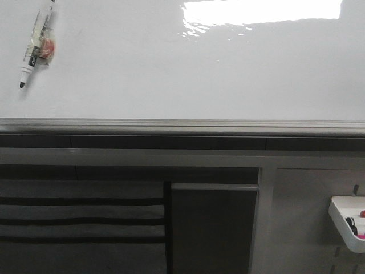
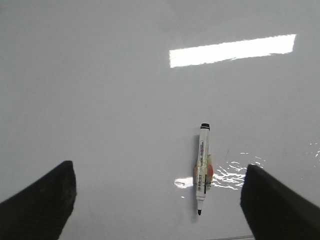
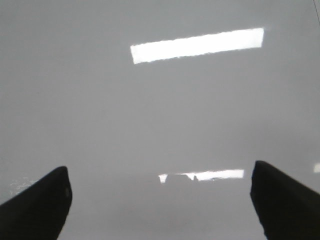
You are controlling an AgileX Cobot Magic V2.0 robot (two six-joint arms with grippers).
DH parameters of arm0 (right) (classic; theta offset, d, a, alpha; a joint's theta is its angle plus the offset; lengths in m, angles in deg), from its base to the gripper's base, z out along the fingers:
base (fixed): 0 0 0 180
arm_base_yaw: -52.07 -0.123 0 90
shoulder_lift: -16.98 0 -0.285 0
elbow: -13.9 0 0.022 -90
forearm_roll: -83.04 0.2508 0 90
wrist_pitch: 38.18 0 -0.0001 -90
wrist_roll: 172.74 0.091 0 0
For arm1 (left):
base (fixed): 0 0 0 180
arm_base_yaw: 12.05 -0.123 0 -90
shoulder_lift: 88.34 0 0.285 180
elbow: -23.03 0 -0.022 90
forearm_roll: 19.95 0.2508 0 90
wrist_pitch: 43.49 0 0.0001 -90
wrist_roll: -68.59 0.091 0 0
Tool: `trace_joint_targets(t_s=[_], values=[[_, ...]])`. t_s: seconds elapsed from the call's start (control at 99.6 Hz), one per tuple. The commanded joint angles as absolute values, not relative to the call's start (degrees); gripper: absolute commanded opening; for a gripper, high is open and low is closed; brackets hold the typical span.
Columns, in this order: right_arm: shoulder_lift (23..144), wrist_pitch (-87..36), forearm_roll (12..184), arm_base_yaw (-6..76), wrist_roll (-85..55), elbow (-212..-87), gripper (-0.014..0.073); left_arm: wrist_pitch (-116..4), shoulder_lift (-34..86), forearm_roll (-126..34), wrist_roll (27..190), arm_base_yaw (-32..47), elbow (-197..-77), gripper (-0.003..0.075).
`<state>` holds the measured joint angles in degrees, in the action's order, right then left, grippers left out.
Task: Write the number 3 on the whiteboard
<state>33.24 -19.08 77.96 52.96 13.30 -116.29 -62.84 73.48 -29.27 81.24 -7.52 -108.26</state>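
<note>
The whiteboard fills the upper half of the front view, glossy white with a grey metal lower rim and a bright light reflection at top right. No number 3 shows on it. A white marker with a black tip hangs on the board at its upper left, tip down. It also shows in the left wrist view. My left gripper is open and empty, facing the board, with the marker between its fingers but nearer one side and apart from them. My right gripper is open and empty, facing bare board.
Below the board's rim are dark cabinet panels and slatted drawers. A small white tray with markers hangs at the lower right. Neither arm shows in the front view.
</note>
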Motion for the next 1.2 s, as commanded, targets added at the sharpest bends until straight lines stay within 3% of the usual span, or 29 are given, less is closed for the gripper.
trace_joint_targets(t_s=[0.0,0.321,0.462,0.713,1.195], values=[[34.47,-23.19,77.81,53.11,12.84,-117.99,0.0656,-58.08,72.27,-30.01,80.63,-7.69,-110.21,0.058],[34.71,-21.53,79.66,53.11,12.84,-118.5,0.0656,-62.37,67.93,-30.43,81.13,-7.69,-111.43,0.0484],[37.42,-14.6,81.19,53.04,12.84,-121.91,0.0656,-68.45,59.64,-31.29,86.27,-7.36,-115.64,0.0454],[42.69,-11.19,81.99,51.9,12.84,-124.85,0.0656,-68.39,41.68,-32.04,87.05,-0.57,-120.85,0.044],[43.2,-11.08,81.99,51.9,12.84,-124.85,0.0656,-53.41,13.84,-31.91,87.05,2.29,-128.07,0.044]])
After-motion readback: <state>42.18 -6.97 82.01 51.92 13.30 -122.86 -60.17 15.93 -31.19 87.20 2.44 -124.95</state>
